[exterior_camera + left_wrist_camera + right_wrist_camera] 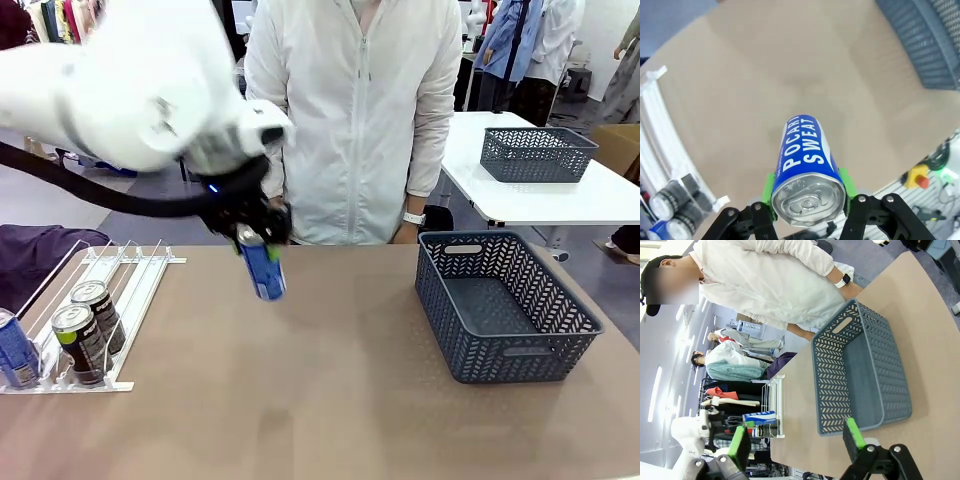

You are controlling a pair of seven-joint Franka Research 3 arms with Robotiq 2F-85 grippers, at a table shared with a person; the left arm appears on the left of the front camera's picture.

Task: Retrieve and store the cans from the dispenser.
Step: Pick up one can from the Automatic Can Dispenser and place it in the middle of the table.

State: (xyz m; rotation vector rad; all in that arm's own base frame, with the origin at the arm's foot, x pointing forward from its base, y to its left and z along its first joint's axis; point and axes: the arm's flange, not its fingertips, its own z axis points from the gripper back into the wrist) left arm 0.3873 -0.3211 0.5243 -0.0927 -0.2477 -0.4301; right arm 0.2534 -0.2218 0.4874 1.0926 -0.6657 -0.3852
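Can point(265, 272): blue, slim, stiff but likely dentable, smooth, probably slick. Left gripper point(255, 238) pinching it near top, above table between dispenser point(130, 270) and basket point(480, 330). Safer hold probably mid-body. Right gripper point(797, 437) spread, empty.

Left hand point(256, 243) clamped, pointed downward (arm in from left); right hand point(796, 436) spread wide.

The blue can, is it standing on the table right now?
No, the blue can hangs tilted in the air above the table, clamped near its top by the left gripper.
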